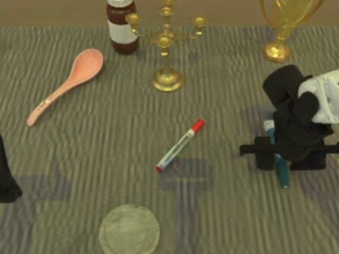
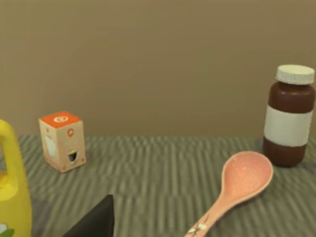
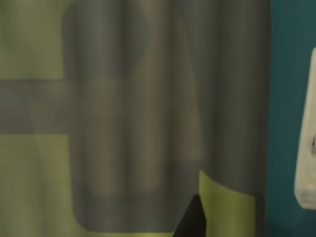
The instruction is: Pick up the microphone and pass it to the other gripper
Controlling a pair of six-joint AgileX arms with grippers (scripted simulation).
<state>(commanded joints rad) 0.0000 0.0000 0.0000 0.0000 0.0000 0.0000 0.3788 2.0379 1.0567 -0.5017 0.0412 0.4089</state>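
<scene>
Right gripper [image 1: 279,160]: mine, low over the table [image 1: 79,148] near its right edge, about midway between the far and near edges. My fingers stand spread, one on each side of the microphone [image 1: 281,170]; I cannot tell whether the pads touch it.
Microphone: lying on the table near the right edge, long axis running far-to-near. Teal handle sticks out toward the near edge from under my gripper; the head end is mostly hidden beneath my wrist.
Right wrist view: teal handle [image 3: 291,98] fills one side at very close range, with a white patch [image 3: 307,138] on it; a dark fingertip [image 3: 190,222] shows at the frame's edge.
Left gripper [image 1: 8,180]: parked at the left edge of the table, toward the near side. Only one dark fingertip [image 2: 96,222] shows in its wrist view; I cannot tell how its fingers stand.
Marker [image 1: 180,145]: red-capped, white, lying diagonally near the table centre, well apart from the microphone.
Spoon [image 1: 68,84]: pink, far-left part of the table.
Brown bottle [image 1: 122,26]: far edge, beside the gold candelabra [image 1: 167,47].
Trophy [image 1: 283,26]: gold, far-right corner.
Round coaster [image 1: 129,230]: at the near edge.
</scene>
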